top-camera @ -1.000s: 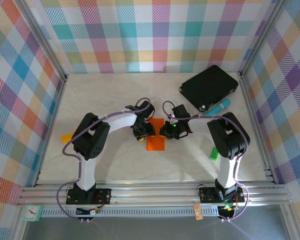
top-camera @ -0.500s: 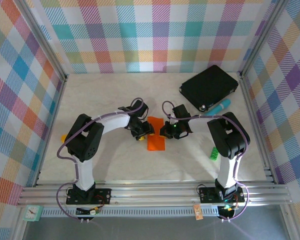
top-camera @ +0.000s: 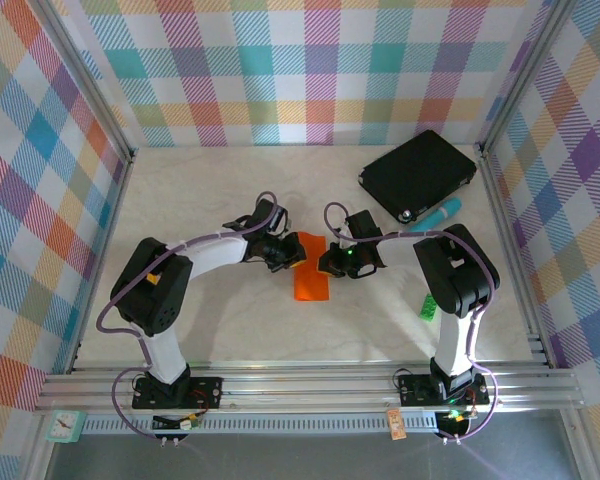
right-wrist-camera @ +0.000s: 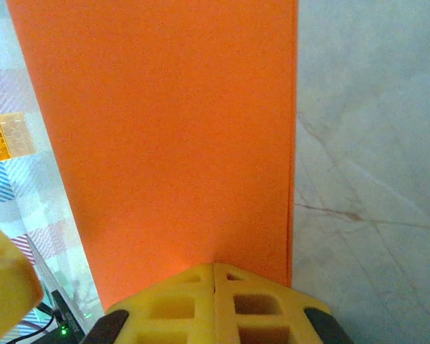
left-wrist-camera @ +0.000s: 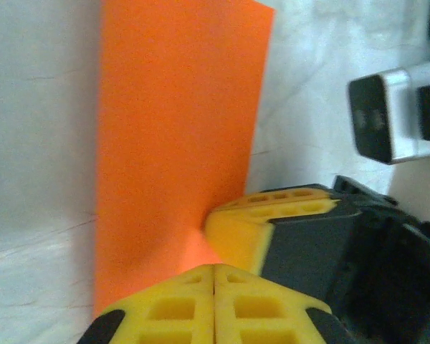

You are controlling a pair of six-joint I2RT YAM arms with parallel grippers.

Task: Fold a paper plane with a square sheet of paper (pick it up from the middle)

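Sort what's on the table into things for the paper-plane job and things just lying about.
For the job: orange paper, left tool, shut on nothing above it, and right tool, shut on it.
Lying about: black pad, green block, teal stick beside the pad.

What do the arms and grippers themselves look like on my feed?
The left arm and right arm have white links, black joint housings and looping lilac cables. The left gripper and right gripper carry yellow fingers with square cut-outs.

Tally on bench (top-camera: 230,330): one folded bright orange paper sheet (top-camera: 311,285); one flat black rectangular pad (top-camera: 417,174); one small green block (top-camera: 428,307); one short teal cylinder (top-camera: 442,212).
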